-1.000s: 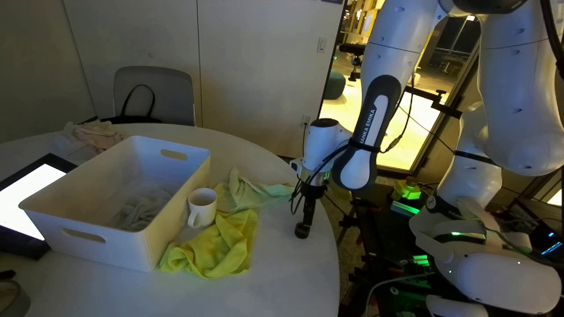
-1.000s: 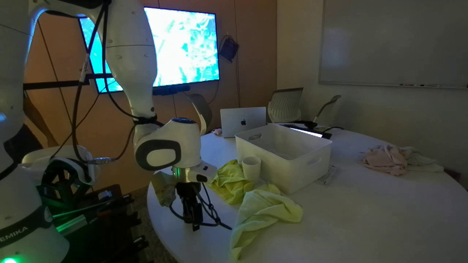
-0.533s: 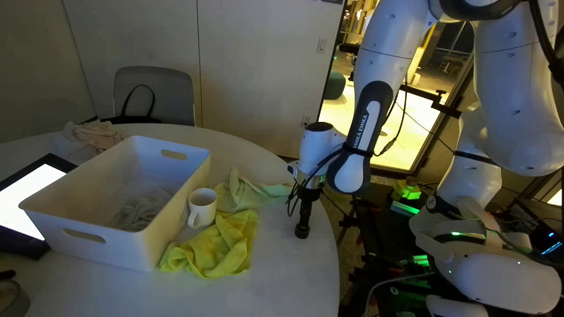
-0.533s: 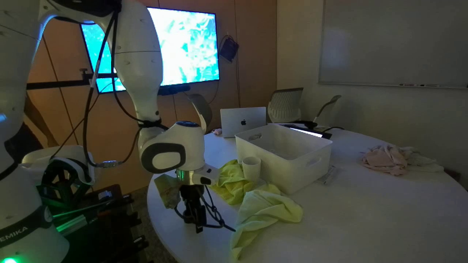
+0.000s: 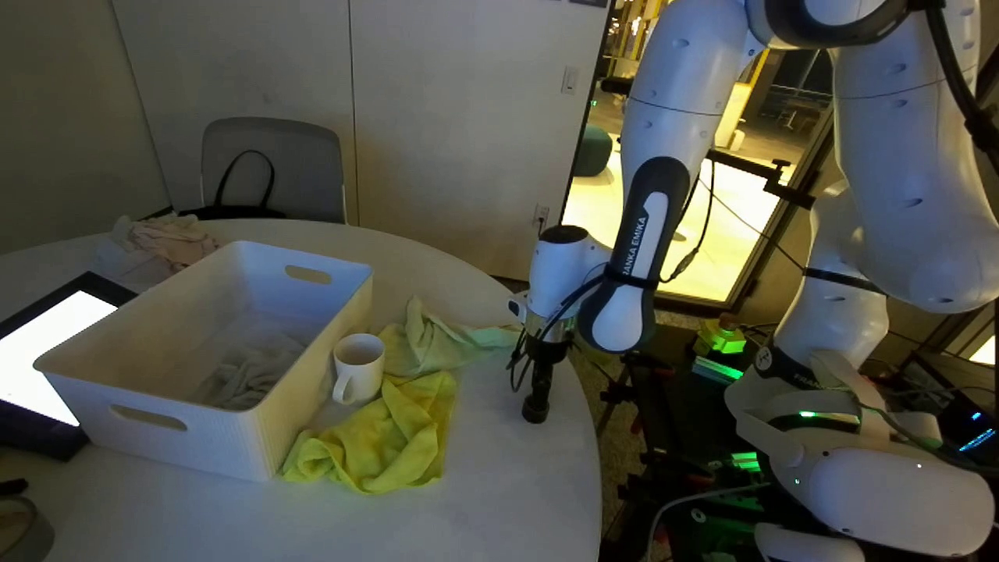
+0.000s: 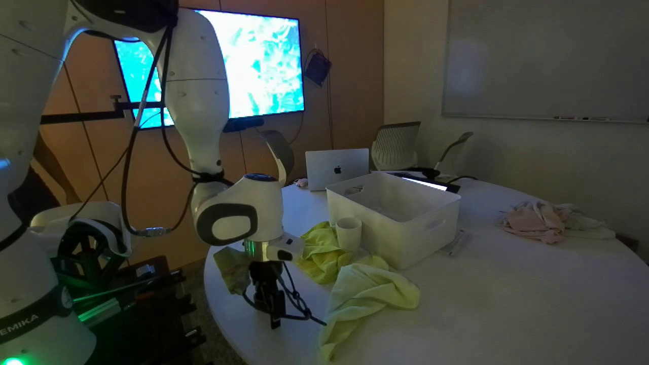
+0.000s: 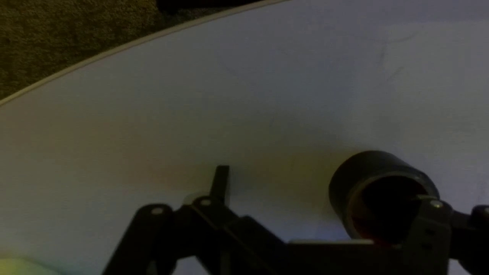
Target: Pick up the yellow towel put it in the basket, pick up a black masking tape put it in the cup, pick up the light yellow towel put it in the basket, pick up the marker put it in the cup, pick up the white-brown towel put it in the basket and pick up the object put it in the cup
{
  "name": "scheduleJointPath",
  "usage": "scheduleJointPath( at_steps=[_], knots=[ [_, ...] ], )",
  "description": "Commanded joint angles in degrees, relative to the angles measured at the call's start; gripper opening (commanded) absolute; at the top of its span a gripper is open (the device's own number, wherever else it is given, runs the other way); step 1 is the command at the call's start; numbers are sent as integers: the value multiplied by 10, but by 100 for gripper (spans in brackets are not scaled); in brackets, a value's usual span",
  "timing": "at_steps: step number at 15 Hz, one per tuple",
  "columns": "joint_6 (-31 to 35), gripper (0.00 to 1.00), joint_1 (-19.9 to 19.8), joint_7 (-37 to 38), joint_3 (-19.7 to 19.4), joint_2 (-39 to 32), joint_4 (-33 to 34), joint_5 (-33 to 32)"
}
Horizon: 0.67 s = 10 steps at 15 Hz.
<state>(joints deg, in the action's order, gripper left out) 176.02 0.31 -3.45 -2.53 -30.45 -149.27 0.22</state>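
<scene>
At the wrist view's lower right, the hole of the black masking tape (image 7: 359, 173) is being partly covered by one finger of the gripper (image 7: 323, 183), whose fingers are being held wide apart, with the tape's left wall in the gap, maybe for pinching.

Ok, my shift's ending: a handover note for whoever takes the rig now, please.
Gripper: open, at the black tape, no grip yet.
Basket: on the table, cup upright beside it; yellow towel and light yellow towel lie near the cup.
Done: a greyish towel lies in the basket; possibly the white-brown one.
Left: tape to cup, both yellow towels to basket; marker and last object not identified, cup's bottom hidden.
</scene>
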Motion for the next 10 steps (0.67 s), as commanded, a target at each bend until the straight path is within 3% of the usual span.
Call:
scheduleJointPath(
  at_steps=[1, 8, 10],
  knots=[
    [19, 59, 32, 17, -23, -4, 2, -12],
    [21, 6, 73, 25, -49, 2, -1, -14],
    [20, 1, 84, 29, -57, 5, -4, -13]
  ],
)
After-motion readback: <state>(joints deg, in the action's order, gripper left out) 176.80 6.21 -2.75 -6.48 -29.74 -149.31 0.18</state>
